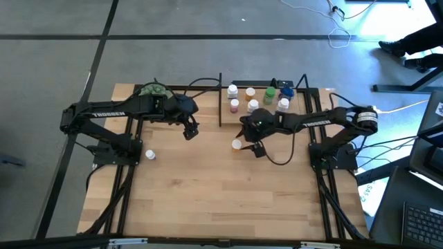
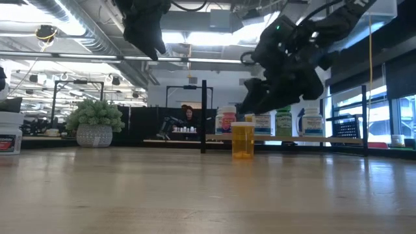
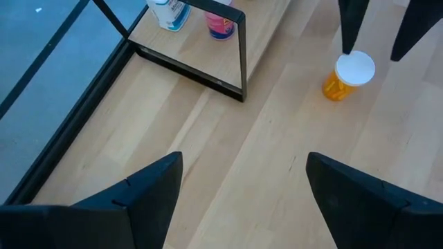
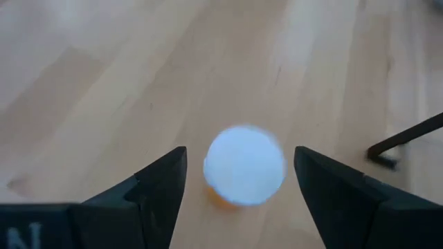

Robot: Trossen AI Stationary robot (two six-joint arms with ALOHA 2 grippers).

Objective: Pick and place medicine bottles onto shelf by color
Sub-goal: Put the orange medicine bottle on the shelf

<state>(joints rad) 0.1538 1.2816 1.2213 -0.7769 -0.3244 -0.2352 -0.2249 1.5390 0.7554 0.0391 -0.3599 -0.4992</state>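
An orange medicine bottle with a white cap (image 1: 237, 144) stands upright on the table in front of the shelf (image 1: 311, 92). It also shows in the low view (image 2: 242, 140). My right gripper (image 1: 250, 145) hangs open just above it. In the right wrist view its fingers stand on either side of the cap (image 4: 244, 164) without touching. My left gripper (image 1: 190, 131) is open and empty, raised above the table to the left of the shelf. Several bottles (image 1: 250, 97) stand on the shelf. A white bottle (image 1: 149, 155) stands alone on the table at the left.
A green bushy plant (image 1: 154, 90) stands at the far edge behind my left arm. The shelf's black posts (image 2: 203, 117) rise at its left end. Bare tabletop (image 1: 228, 200) lies on the near side. The left wrist view shows the shelf corner (image 3: 242, 62).
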